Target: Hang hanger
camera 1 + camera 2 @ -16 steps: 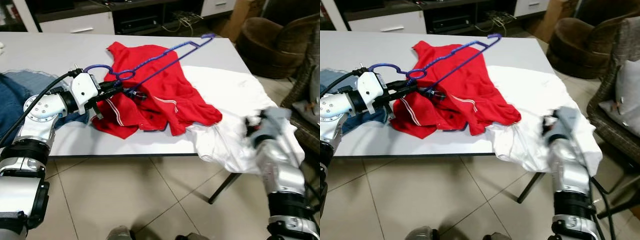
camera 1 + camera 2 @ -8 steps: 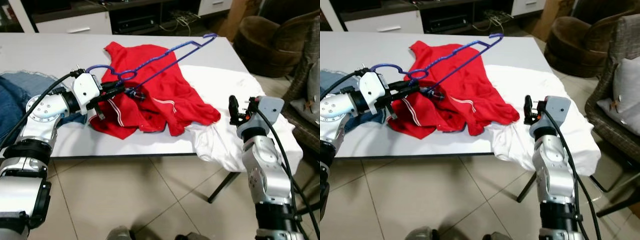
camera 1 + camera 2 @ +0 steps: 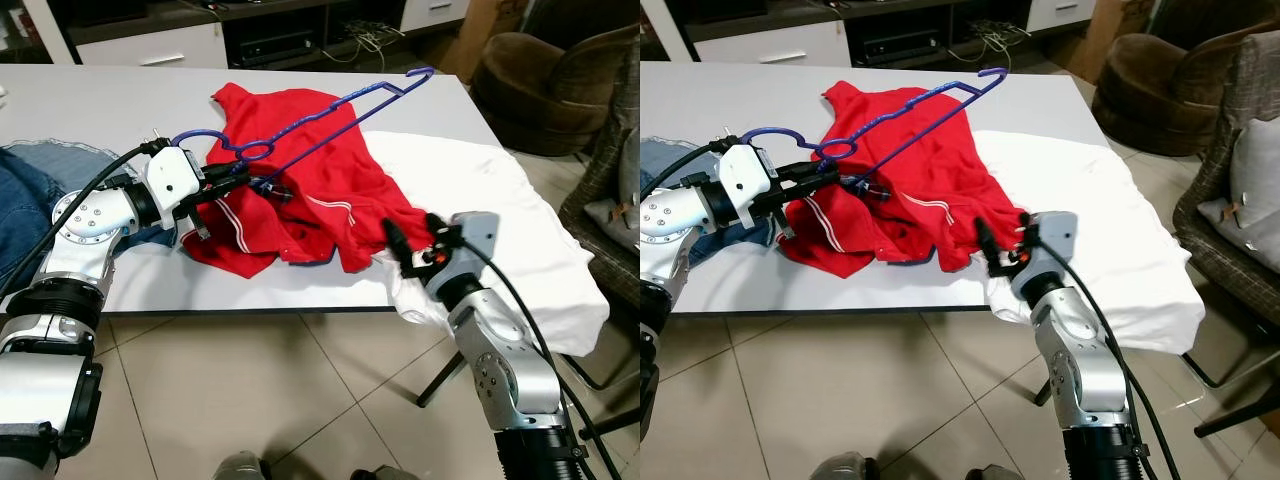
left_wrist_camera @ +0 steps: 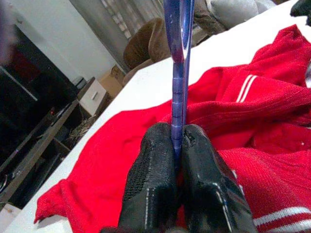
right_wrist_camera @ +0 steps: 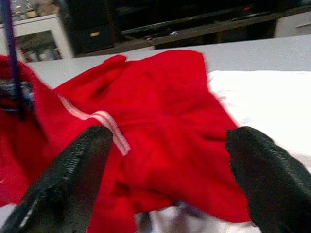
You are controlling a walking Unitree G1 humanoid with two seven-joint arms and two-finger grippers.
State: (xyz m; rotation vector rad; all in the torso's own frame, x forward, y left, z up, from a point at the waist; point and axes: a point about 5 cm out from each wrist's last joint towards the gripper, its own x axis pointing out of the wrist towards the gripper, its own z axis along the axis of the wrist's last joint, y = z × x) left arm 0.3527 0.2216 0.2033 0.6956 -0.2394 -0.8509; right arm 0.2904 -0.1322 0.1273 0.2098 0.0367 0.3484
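Left eye view has the tiled floor (image 3: 300, 400) nearest, and above it the front edge of a grey table (image 3: 90, 100). At that edge, on the robot's right, the right gripper (image 3: 413, 248) hangs with its two black fingers (image 5: 68, 179) spread wide apart and nothing between them, facing the lower corner of a red shirt (image 3: 330, 190) where the red cloth overlaps a white garment (image 3: 500, 210); the fingertips are just beside the red hem, and whether they touch it cannot be told. The white garment spills over the table's front and right edges. On the robot's left, the left gripper (image 3: 232, 181) reaches in over the red shirt, its fingers (image 4: 155, 194) pinched tight on the thin bar of a blue hanger (image 3: 330, 115), close to the loop below the hook. The hanger is held tilted above the shirt, its hook curling back over the left wrist and its long triangle slanting up and away toward the far right corner of the table. Blue denim (image 3: 25, 190) lies at the table's left edge, beside the left arm. Beyond the table stand a low white and dark cabinet (image 3: 200, 40) and, off to the right, a brown armchair (image 3: 550, 90).
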